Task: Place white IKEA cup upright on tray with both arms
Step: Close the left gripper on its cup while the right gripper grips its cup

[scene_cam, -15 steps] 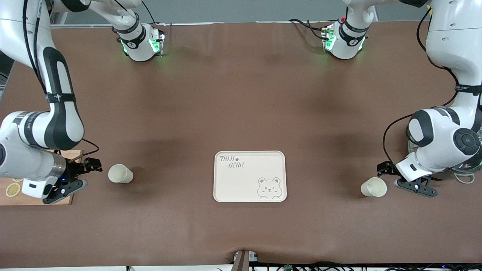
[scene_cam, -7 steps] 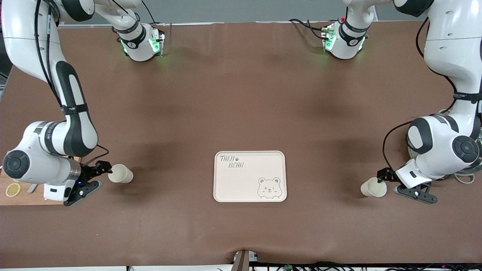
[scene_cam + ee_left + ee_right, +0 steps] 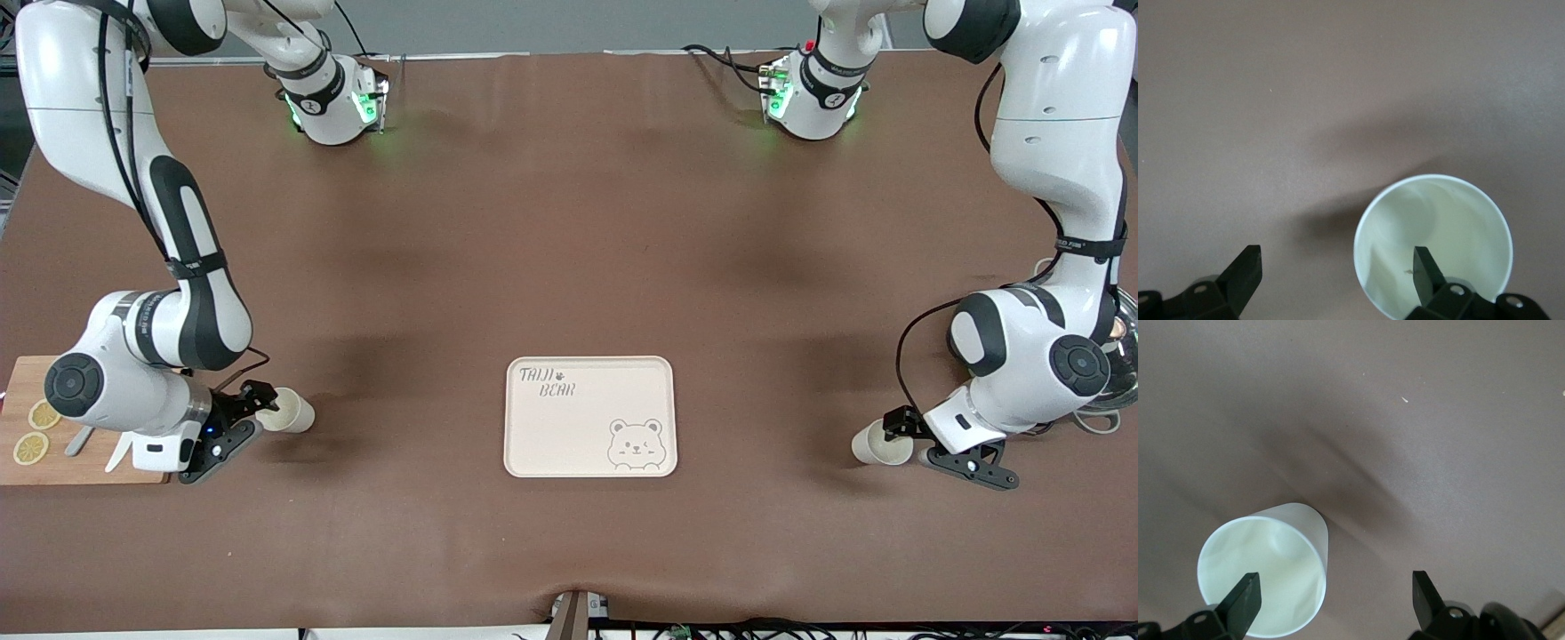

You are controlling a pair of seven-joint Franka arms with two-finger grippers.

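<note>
So far nothing is sitting on the tray [image 3: 590, 416] (it's bare). Both spread-fingered grippers, left gripper [image 3: 925, 439] and right gripper [image 3: 240, 418], are each straddling one cup's rim, left cup [image 3: 876, 444], right cup [image 3: 289, 411]; gripping, carrying remain.

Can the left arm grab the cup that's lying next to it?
Probably yes. The left gripper is already at the mouth of that cup, jaws open. In the left wrist view one finger sits inside the rim and the other outside. Nothing stands between them, so closing should pinch the wall.
</note>
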